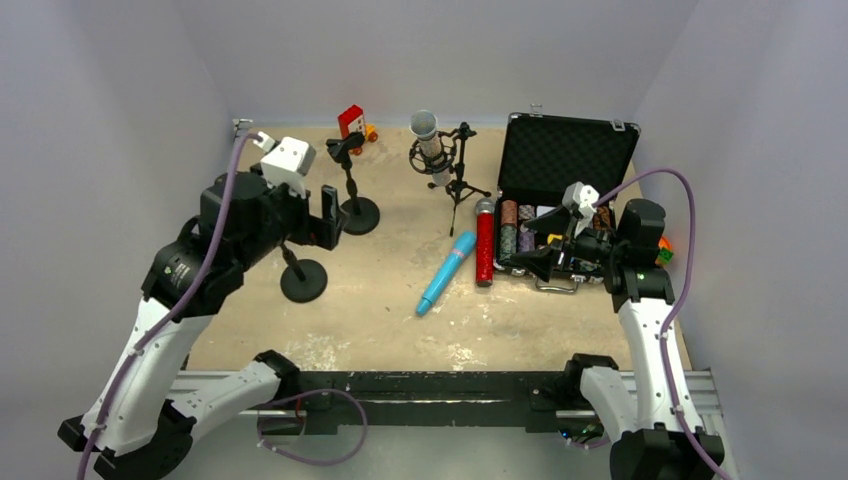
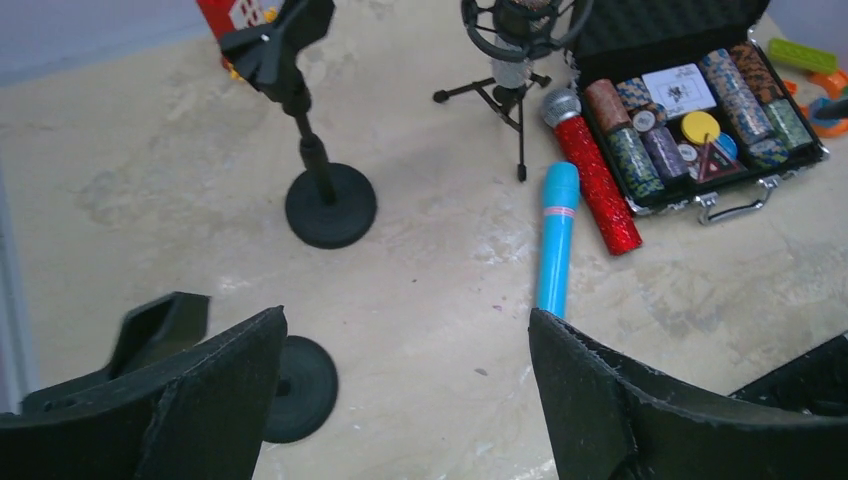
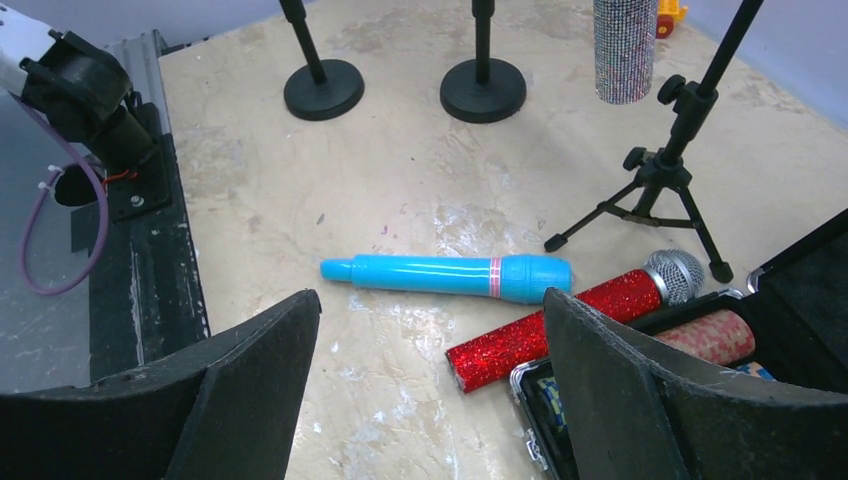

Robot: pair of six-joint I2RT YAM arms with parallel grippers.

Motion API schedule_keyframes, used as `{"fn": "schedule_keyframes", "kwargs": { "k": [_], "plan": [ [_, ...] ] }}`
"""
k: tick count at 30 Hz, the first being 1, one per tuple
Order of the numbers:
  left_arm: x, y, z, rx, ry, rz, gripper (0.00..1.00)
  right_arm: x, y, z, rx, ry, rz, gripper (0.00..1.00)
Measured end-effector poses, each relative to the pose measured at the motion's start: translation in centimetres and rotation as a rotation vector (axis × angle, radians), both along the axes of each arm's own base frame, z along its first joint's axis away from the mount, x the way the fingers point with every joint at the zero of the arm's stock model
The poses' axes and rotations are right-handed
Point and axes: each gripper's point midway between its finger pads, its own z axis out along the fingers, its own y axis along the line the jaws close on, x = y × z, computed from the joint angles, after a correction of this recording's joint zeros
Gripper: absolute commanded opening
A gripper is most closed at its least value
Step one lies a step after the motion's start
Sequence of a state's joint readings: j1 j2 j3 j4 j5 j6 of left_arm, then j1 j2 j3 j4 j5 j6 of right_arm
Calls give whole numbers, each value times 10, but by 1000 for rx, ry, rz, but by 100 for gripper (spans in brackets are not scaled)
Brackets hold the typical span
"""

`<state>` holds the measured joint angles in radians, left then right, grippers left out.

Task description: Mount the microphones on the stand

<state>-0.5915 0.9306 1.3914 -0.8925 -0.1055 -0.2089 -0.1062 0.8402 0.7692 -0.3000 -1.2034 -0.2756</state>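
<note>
- Nearest the arm bases, on the tan surface, nothing is gripped: the left end effector is released, fingers spread wide and empty, up over the near round-base stand.
- To the right, the right end effector is likewise spread and empty, above the near edge of the open case of poker chips.
- Between the arms the blue microphone lies flat and diagonal, its thicker end pointing far-right.
- Just beyond it the red-glitter microphone lies flat along the case's left side, mesh head toward the back.
- Further left, the far round-base stand stands upright with an empty clip.
- At the back, the silver-glitter microphone sits upright in the ring mount of the tripod stand.
- A red toy stands by the back wall.
</note>
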Motion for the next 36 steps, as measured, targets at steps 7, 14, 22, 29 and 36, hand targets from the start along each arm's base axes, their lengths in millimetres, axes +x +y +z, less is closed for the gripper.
{"fn": "schedule_keyframes", "kwargs": {
  "k": [7, 14, 22, 29, 36],
  "plan": [
    [36, 19, 45, 88, -53, 57, 93, -2, 1, 1, 2, -8, 9, 86],
    [121, 2, 34, 209, 8, -6, 92, -3, 1, 2, 4, -12, 16, 87],
    [181, -3, -1, 272, 59, -189, 89, -3, 0, 1, 4, -7, 18, 87],
    [186, -10, 2, 338, -44, -351, 74, -3, 1, -2, 7, 8, 26, 86],
    [197, -15, -21, 392, -34, -440, 58, -4, 2, -5, 12, 25, 39, 87]
  ]
}}
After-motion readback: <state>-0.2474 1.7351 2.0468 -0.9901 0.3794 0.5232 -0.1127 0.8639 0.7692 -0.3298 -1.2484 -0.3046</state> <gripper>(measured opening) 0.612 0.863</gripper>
